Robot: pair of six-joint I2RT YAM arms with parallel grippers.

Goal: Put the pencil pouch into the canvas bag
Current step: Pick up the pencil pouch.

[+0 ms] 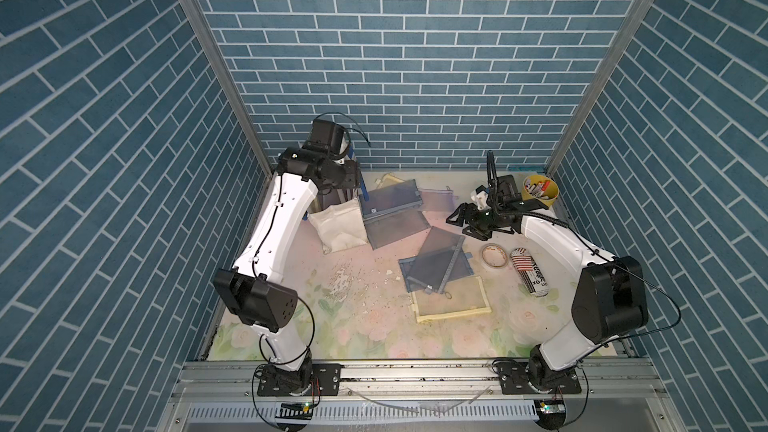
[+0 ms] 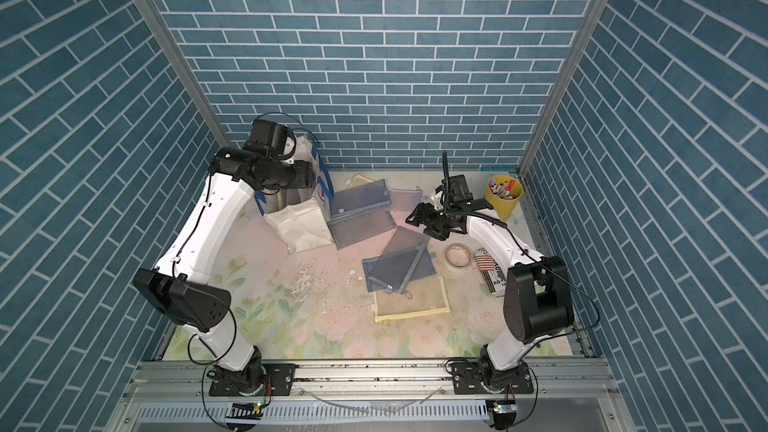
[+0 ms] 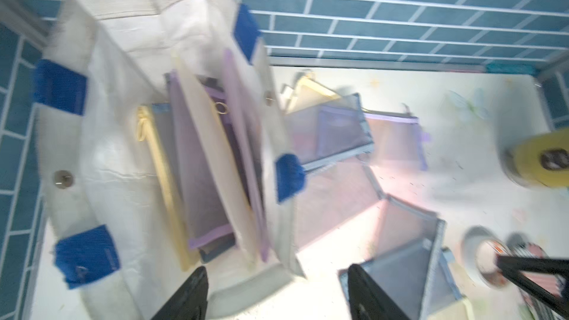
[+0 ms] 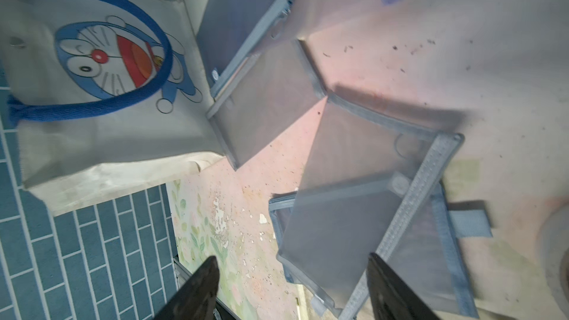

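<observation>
Pencil pouches (image 3: 203, 161) stand inside canvas bag (image 3: 117, 41); both arms' jaws gape empty. Left jaws could snag blue handle (image 3: 289, 177), toppling bag.

Left arm (image 1: 270, 238) extended toward far left corner, wrist bent downward. Left claw (image 3: 277, 300) hidden beneath wrist in both top views; wrist view shows fingers (image 3: 187, 293) spread, nothing between. Right arm (image 1: 552, 238) reaches inward; right claw (image 1: 457, 220) slanted downward, jaws apart, empty.
</observation>
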